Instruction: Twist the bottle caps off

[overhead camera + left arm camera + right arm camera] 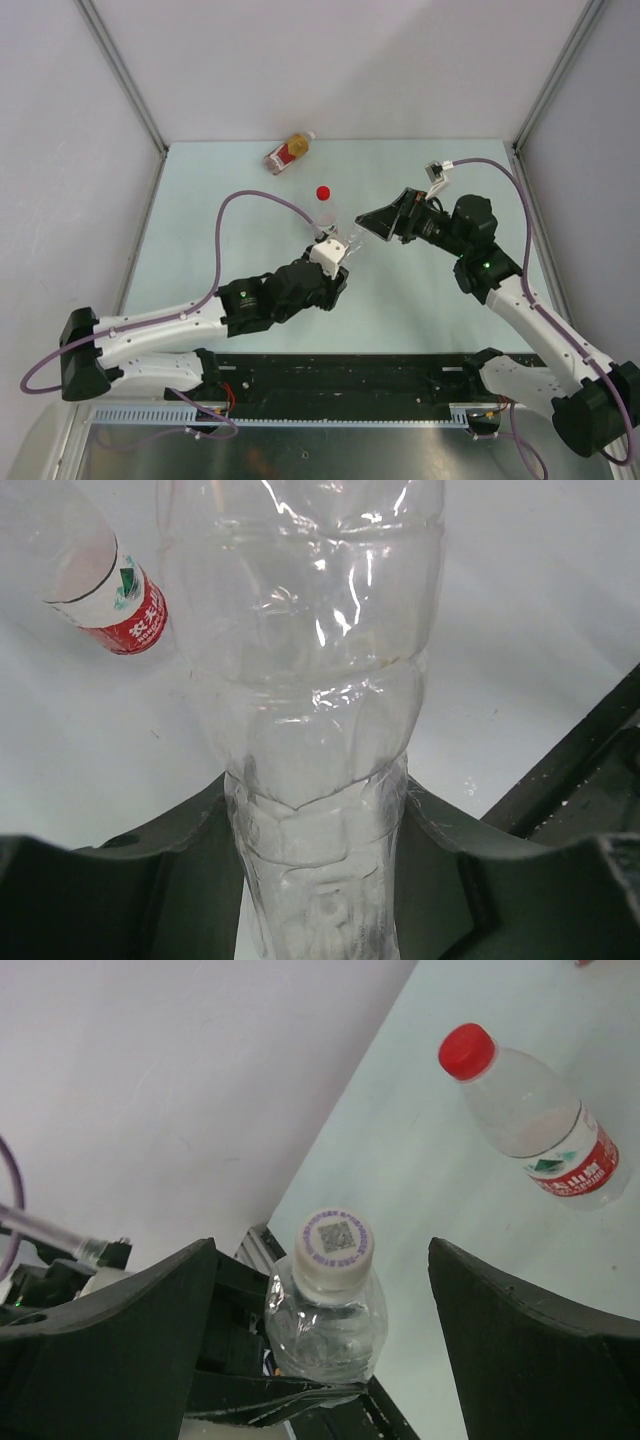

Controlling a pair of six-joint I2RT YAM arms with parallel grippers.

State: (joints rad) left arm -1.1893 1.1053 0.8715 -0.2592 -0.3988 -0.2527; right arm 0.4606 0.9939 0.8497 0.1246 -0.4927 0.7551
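My left gripper (pixel 338 252) is shut on the lower body of a clear unlabelled bottle (pixel 315 730), squeezing it between both fingers (pixel 150 880). The bottle's white cap (pixel 335 1245), printed with a square code, points at my right gripper (pixel 363 228). That gripper is open, with its fingers (pixel 140 1330) standing apart on either side of the cap and not touching it. A second clear bottle with a red-white label (pixel 555 1140) and a red cap (pixel 323 193) is on the table just beyond. A short amber bottle (pixel 290 152) lies at the back.
The pale green table (pixel 230 240) is enclosed by grey walls on three sides. A black rail (pixel 350 375) runs along the near edge between the arm bases. Purple cables (pixel 260 198) loop over both arms.
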